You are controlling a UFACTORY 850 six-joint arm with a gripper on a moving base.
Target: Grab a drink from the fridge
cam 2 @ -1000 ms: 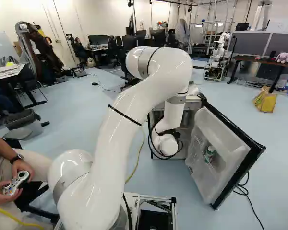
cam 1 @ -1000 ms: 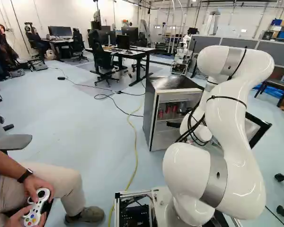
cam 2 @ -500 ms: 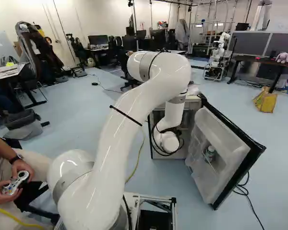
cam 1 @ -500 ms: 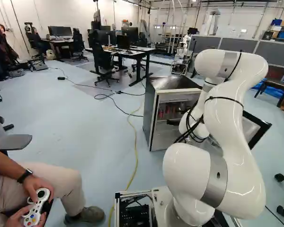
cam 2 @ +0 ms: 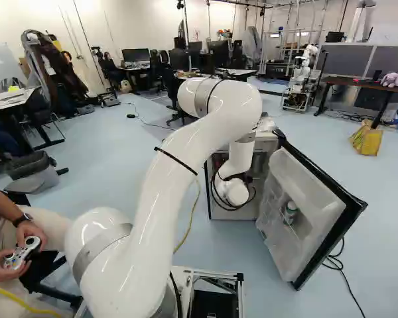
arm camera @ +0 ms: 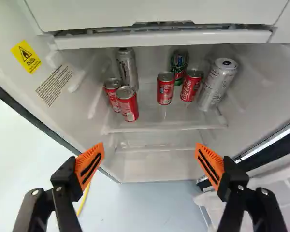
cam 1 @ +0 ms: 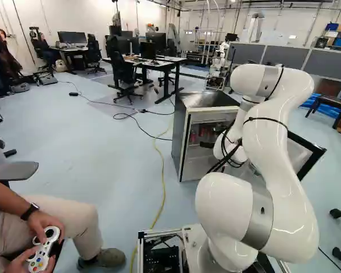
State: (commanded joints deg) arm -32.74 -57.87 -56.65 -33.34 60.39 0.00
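Red cylindrical metal cans [arm camera: 127, 104] stand inside the already opened grey box-shaped fridge [cam 1: 181, 139]; the black orange-padded gripper [arm camera: 150, 147] faces it, fingers apart, with grasping and removal left.

From left and right behind the arm [cam 1: 275, 153], base views share the fridge [cam 1: 180, 133] ahead; the wrist view looks in close, probably downward.

White arm [cam 1: 275, 145] in an arch, black hand [cam 1: 207, 144] open, orange pads [arm camera: 90, 163] well apart
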